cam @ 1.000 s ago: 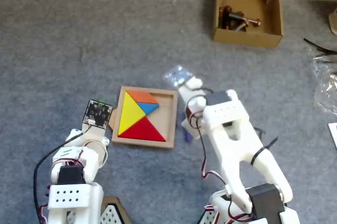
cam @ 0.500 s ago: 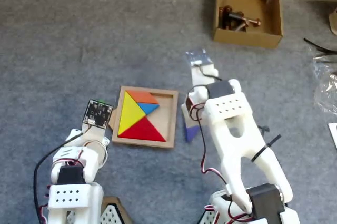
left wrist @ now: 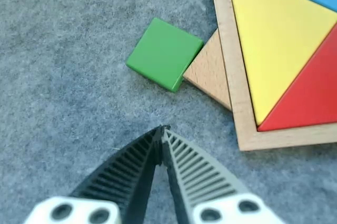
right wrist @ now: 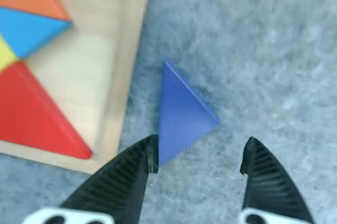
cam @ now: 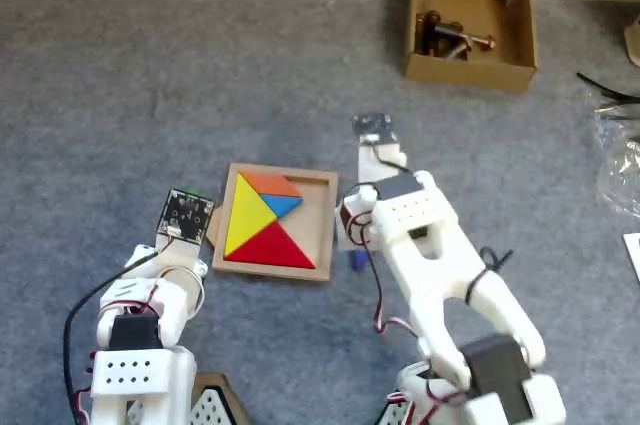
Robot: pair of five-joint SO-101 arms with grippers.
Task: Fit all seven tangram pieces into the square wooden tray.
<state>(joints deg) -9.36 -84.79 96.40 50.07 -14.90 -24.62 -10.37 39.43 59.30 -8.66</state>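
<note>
Four pieces are lying inside the wooden tray on the grey carpet. Just beside the tray, a blue triangle is lying by the right gripper, spread wide. Against the tray's opposite edge, a plain wooden triangle is touching a green square, near the left gripper, pressed together.

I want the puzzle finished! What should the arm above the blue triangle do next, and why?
Probably lower the open right gripper and close on the blue triangle: it lies beside the tray, not in it, and the tray has bare room.
</note>
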